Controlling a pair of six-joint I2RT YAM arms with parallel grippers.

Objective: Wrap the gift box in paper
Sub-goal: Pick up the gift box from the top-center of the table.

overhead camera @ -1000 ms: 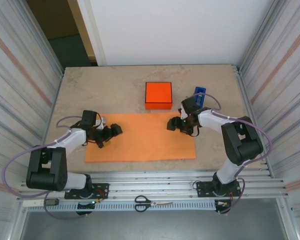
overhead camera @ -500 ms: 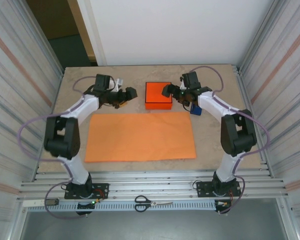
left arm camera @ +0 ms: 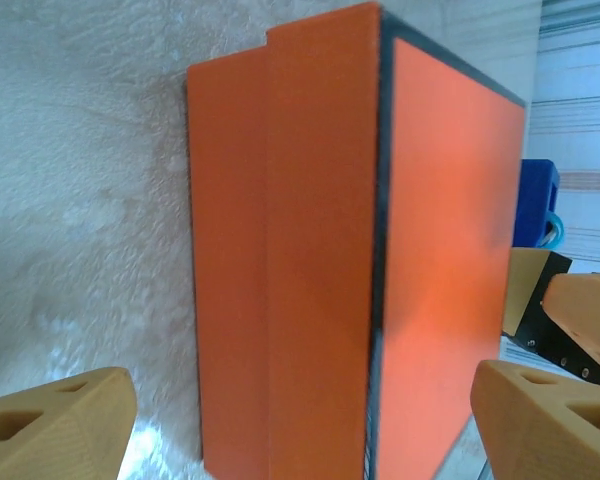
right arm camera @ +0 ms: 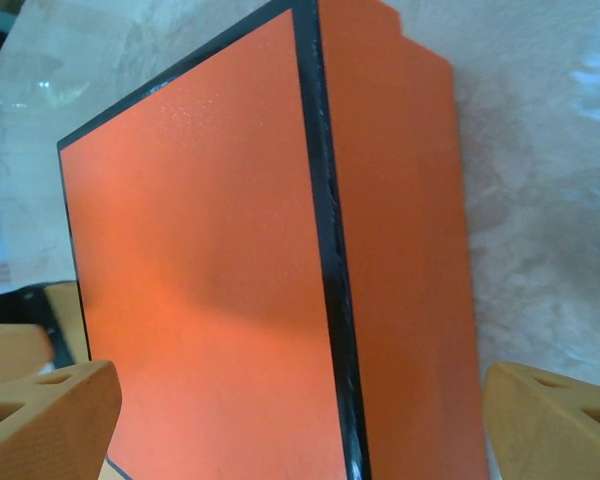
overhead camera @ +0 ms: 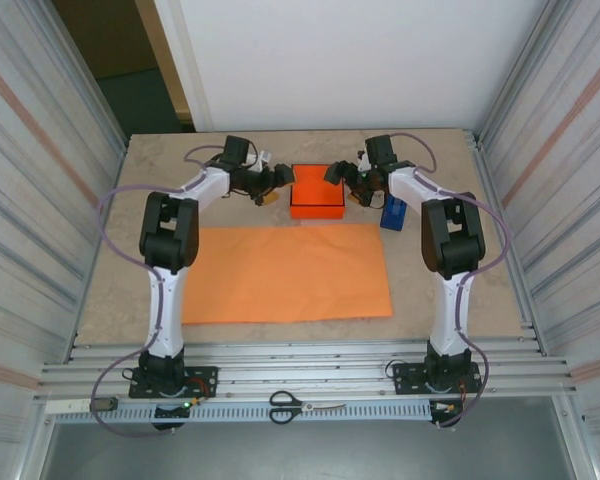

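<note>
While my left gripper (overhead camera: pixel 280 181) and right gripper (overhead camera: pixel 337 175) are flanking the small flat red-orange gift box (overhead camera: pixel 316 188) at the far middle of the beige worktop (overhead camera: pixel 408 271), both are gaping wide, clamping nothing. The large plain orange paper sheet (overhead camera: pixel 285 272) is lying just nearer.

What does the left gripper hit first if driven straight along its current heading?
The gift box. The left gripper points at the box's left side wall, which sits straight ahead between its open fingers in the wrist view. The gap looks small, but depth is unclear.
</note>
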